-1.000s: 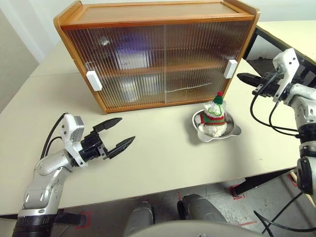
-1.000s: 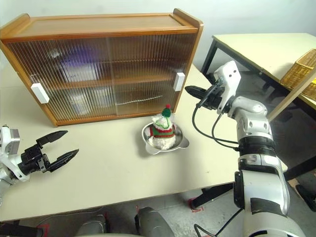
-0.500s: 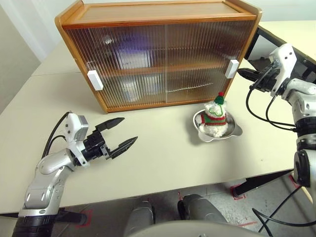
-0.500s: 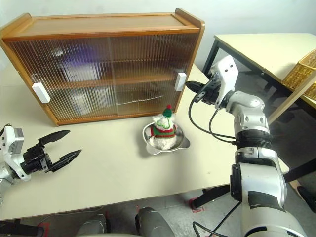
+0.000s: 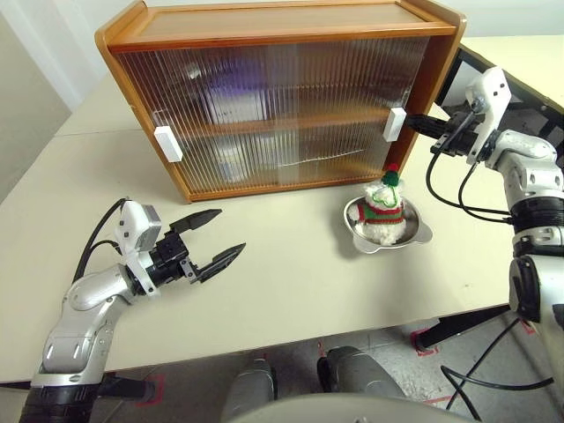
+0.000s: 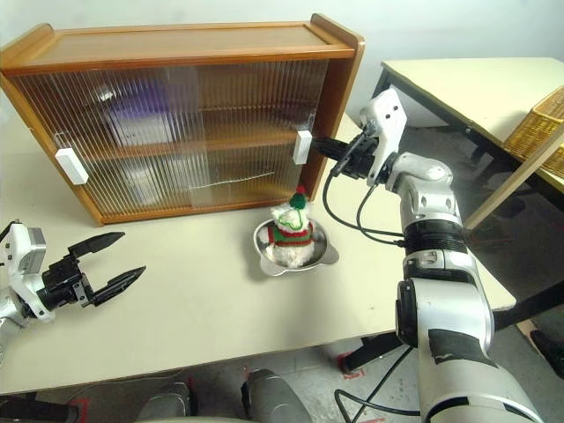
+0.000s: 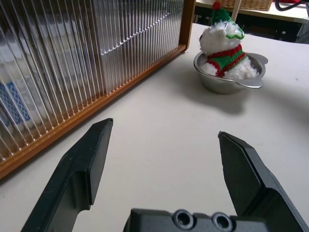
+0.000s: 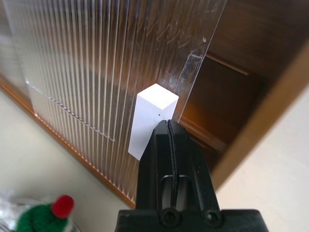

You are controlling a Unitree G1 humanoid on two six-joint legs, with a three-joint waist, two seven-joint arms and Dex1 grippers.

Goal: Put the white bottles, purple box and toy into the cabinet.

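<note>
Counter [image 5: 291, 291]: broad pale surface, carries everything here. A second table [image 6: 458, 88] stands apart off the robot's right, with a wicker basket [image 6: 538, 128] at its near edge.

Cabinet [image 5: 282, 35]: large wooden case at the back of the counter, two shelves, ribbed translucent sliding doors. Right-hand door [image 5: 344, 119] is slid a little toward the left, leaving a narrow dark gap at the cabinet's right end; the wrist view shows bare wood interior there. Left door's white handle [image 5: 166, 144] sits near the left end; right door's white handle [image 5: 394, 124] sits beside the gap.

Behind the ribbed panels: a purple blur on the upper shelf, left of centre [image 5: 231, 88], likely the purple box; pale shapes below it on the lower shelf [image 5: 231, 159], one with a blue pattern in the left wrist view. Too smeared by the ribbing to say whether these are the white bottles.

Metal bowl [image 5: 419, 236]: shiny, on the counter in front of the cabinet's right end, near but not touching it. Toy [image 5: 384, 204] sits upright in the bowl, white fluff, red and green bands, red bobble on top. It stands outside the cabinet, below the gap.

Right hand [image 5: 416, 122]: fingers pressed together, tips against the right door's white handle on its gap side. Holding nothing.

Left hand [image 5: 216, 238]: fingers spread wide apart, empty, hovering low over the counter well to the left of the bowl, pointing toward the toy. Open counter lies between it and the bowl.
</note>
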